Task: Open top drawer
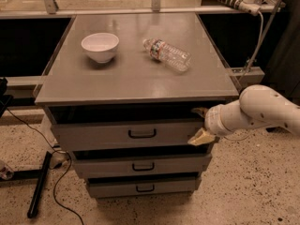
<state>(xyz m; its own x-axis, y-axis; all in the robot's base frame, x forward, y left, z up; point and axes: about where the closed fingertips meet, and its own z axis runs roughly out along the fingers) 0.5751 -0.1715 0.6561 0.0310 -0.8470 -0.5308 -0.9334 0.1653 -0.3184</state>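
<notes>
The top drawer is the widest grey front, just under the cabinet top, with a small black loop handle at its centre. A dark gap shows above its front panel. My gripper, on a white arm coming from the right, is at the right end of this drawer front. It is open. The upper finger is in the dark gap above the panel. The lower finger lies against the panel's right end.
Two narrower grey drawer fronts sit below. On the cabinet top are a white bowl and a plastic bottle lying on its side. A black stand and cables lie on the speckled floor at the left.
</notes>
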